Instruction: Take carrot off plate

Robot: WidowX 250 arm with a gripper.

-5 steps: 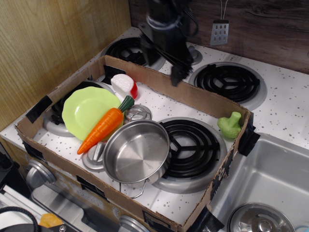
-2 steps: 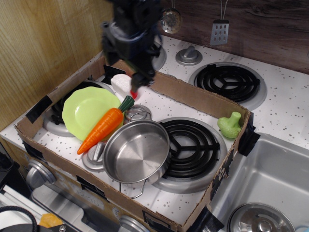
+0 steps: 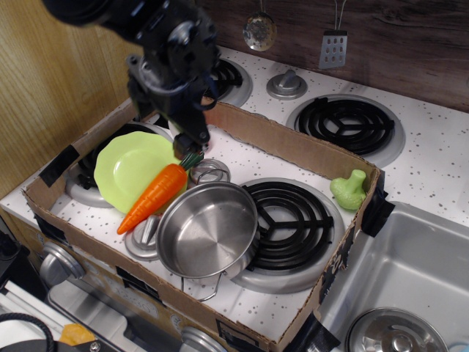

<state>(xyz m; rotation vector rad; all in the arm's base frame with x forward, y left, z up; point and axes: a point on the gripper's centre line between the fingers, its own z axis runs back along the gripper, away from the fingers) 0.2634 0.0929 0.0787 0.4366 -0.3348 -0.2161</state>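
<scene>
Fingers brought over the carrot's stem end

Within the last few moments the fingers point(image 3: 189, 141) have been swung from the back of the stove to just above the carrot point(image 3: 156, 192), which lies partly on the plate point(image 3: 124, 167), against the steel pot point(image 3: 207, 229). Nothing is held; they are wide open. A grasp seems imminent.

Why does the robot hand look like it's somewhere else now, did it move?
Yes. The gripper swung left and toward the camera, from beside the back burner to the carrot's green stem end.
</scene>
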